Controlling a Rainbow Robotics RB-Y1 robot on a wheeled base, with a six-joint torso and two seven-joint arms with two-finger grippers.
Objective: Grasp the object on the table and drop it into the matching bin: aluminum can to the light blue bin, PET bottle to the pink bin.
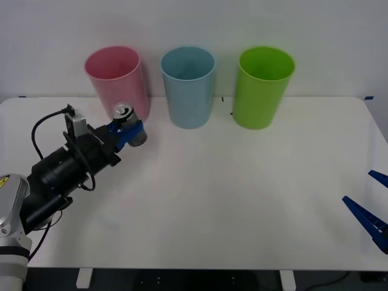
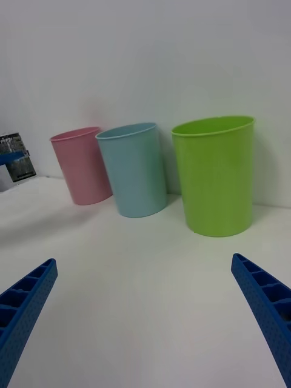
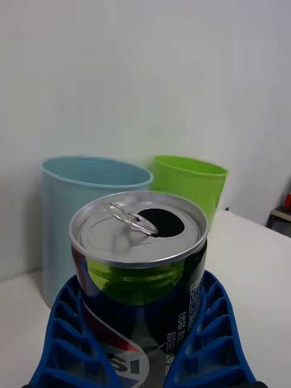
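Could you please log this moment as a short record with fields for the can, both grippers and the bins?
can: aluminum can, opened, upright, in front of the pink bin
left gripper: shut on the can
right gripper: open, idle at the table's right edge
target: light blue bin, middle of the row
other bin: lime green bin, rightmost

Left end effector clamped — right end effector spread wide.
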